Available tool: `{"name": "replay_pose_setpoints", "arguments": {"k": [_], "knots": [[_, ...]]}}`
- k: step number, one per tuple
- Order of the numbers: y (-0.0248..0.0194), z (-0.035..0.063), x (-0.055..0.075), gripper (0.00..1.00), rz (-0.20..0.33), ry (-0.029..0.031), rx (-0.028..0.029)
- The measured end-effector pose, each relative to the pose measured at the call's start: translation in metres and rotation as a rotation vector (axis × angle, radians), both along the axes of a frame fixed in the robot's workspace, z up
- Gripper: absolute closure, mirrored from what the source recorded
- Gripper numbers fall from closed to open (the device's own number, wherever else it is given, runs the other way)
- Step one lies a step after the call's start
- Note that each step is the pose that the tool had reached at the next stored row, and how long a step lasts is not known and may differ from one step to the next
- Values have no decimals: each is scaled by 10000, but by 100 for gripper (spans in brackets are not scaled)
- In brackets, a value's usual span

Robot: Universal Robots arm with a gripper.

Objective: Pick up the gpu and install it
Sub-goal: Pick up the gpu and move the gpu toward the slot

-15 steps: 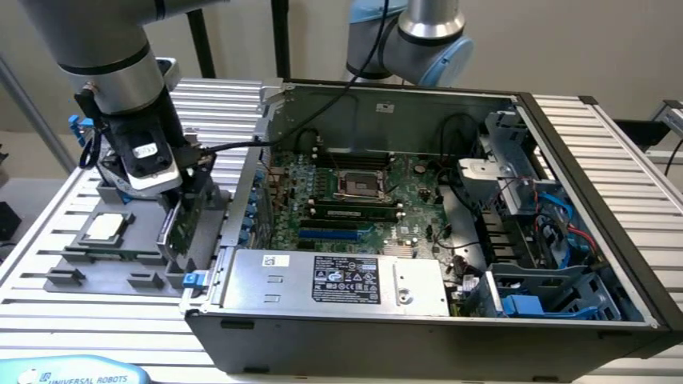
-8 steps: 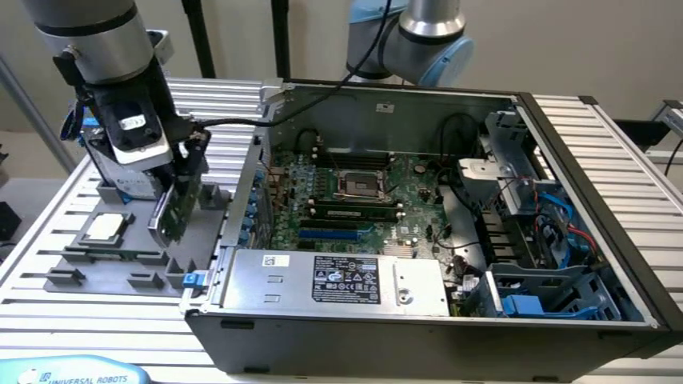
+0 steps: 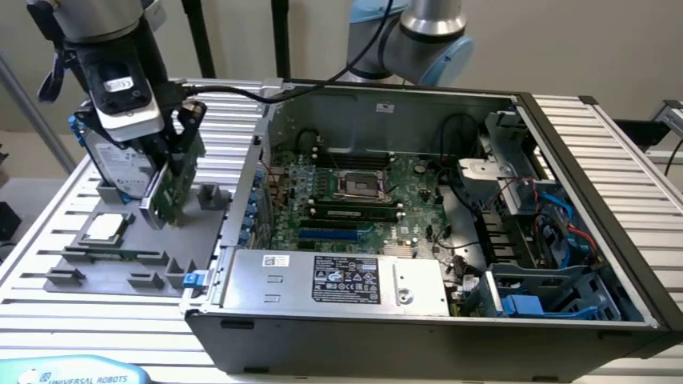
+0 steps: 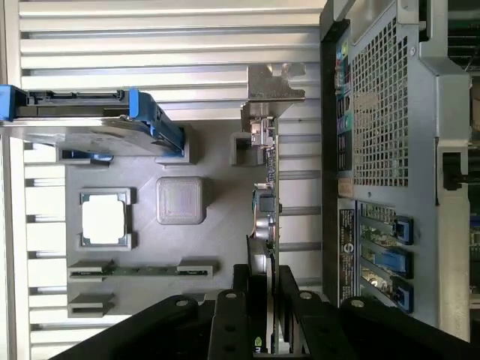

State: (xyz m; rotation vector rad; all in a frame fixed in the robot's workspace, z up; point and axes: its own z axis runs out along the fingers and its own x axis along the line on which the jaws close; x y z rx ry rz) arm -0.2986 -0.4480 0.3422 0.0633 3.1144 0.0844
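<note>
Landmark: a gray tray (image 3: 107,278) (image 4: 217,225) is lying on the slatted worktop (image 3: 96,324) (image 4: 150,52), at the exterior view's left.
Hard drive (image 3: 105,164) (image 4: 82,127): it is standing on edge in a slot at the tray's far corner, its blue side rails showing.
CPU chip (image 3: 105,228) (image 4: 103,219): it is sitting flat in a square pocket of the tray, on the side away from the case. A plain gray square block (image 4: 180,200) is lying just beside it.
Memory stick (image 3: 112,256) (image 4: 142,270): it is resting on edge between two holders, along the tray's near side.
Jaws: they are hanging over the tray's case-side edge, part-way closed. The black fingers (image 4: 289,289) are pinching the two faces of the card.
gpu (image 3: 165,188) (image 4: 268,210): it is being held on edge and is tilting in the exterior view, over the tray's side nearest the case. Its silver bracket (image 4: 274,90) is reaching just past a tray holder. Whether its lower edge is touching the tray I cannot tell.
Computer case (image 3: 427,330) (image 4: 390,112): it is lying open just beside the tray, on the exterior view's right.
Inside the case: a green motherboard (image 3: 411,196) is lying on its floor, carrying a CPU socket (image 3: 357,186) and memory sticks (image 3: 353,213). A silver power supply (image 3: 331,280) is sitting along the wall nearest the camera. A blue drive cage (image 3: 539,298) is filling the corner farthest from the tray.
</note>
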Motion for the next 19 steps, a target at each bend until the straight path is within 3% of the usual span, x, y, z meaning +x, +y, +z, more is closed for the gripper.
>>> {"name": "replay_pose_setpoints", "arguments": {"k": [9,19], "knots": [[-1,409,199,73,43,15,2],[-22,864,640,73,61,91,38]]}}
